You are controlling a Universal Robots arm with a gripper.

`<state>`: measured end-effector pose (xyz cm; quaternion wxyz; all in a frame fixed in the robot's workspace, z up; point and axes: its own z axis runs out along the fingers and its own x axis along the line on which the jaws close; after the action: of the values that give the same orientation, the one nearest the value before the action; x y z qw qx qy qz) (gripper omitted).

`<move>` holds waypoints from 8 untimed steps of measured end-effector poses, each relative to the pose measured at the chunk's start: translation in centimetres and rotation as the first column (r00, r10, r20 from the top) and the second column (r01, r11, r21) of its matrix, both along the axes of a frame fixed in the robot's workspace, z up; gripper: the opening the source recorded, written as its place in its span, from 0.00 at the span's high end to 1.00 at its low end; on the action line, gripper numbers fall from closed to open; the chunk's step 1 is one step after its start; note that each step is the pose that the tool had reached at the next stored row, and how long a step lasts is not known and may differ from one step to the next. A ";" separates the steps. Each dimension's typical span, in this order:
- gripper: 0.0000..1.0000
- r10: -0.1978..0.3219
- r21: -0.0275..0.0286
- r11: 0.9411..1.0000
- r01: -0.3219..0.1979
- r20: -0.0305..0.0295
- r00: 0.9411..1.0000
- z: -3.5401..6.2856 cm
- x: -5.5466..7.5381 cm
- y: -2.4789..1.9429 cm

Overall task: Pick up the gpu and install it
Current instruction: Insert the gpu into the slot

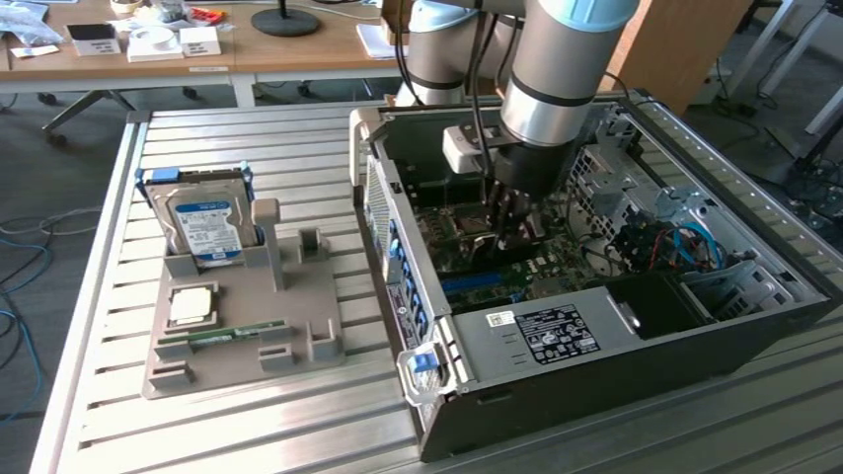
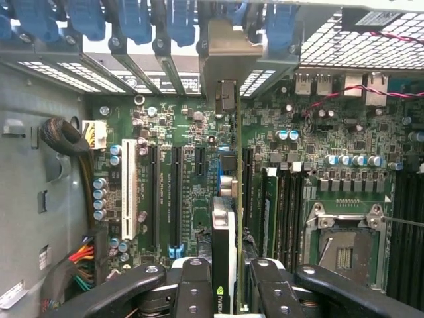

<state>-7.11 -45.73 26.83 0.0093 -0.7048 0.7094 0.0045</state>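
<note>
Currently the gpu point(image 2: 224, 255) is gripped edge-on between the fingers point(image 2: 193, 291), which are closed on it inside the open computer case point(image 1: 737, 326). It is held upright over the green motherboard point(image 2: 179, 172), with its metal bracket point(image 2: 225, 63) near the rear slot openings. On the worktop point(image 1: 264, 434) beside the case, a hard drive point(image 1: 204, 222) is stood upright in a grey holder point(image 1: 244, 331).

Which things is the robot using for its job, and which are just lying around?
For the job: thin black gpu card, held in the black gripper; green motherboard; open black computer case.
Lying about: silver hard drive with blue-white label; green memory stick; grey holder tray.
</note>
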 end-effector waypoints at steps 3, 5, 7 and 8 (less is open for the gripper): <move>0.73 -0.017 -0.001 1.000 0.017 0.000 1.000 -0.02 0.0 0.00; 0.73 -0.024 -0.001 1.000 0.024 0.000 1.000 -0.09 0.0 0.01; 0.73 -0.024 -0.001 1.000 0.024 0.000 1.000 -0.09 0.0 -0.06; 0.73 -0.024 -0.001 1.000 0.024 0.000 1.000 -0.09 0.0 -0.07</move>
<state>-7.11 -45.80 26.73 0.0091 -0.6962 0.7178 0.0040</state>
